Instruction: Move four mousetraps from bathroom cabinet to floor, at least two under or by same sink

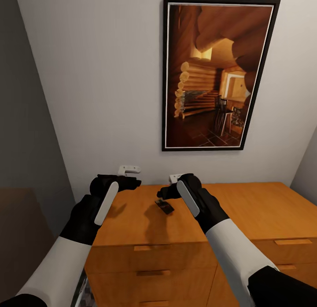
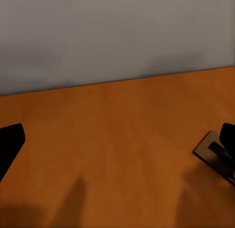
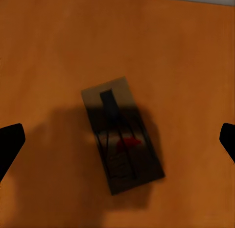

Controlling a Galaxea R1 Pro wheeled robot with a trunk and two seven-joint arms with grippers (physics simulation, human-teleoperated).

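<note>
One mousetrap (image 1: 164,206), a small dark board with wire parts, lies flat on the top of the orange-brown cabinet (image 1: 246,210). My right gripper (image 1: 164,192) hovers over it, open. In the right wrist view the mousetrap (image 3: 122,139) lies between the two spread fingertips (image 3: 10,144), and nothing touches it. My left gripper (image 1: 132,182) is open too, over bare cabinet top (image 2: 122,105) to the trap's left. The mousetrap (image 2: 215,157) shows by one left fingertip in the left wrist view. The sink is out of view.
A large framed picture (image 1: 215,74) hangs on the white wall behind the cabinet. Two small white fittings (image 1: 128,169) sit on the wall just above the cabinet top. Drawer fronts with bar handles (image 1: 148,247) face me. A grey wall (image 1: 26,122) stands at the left.
</note>
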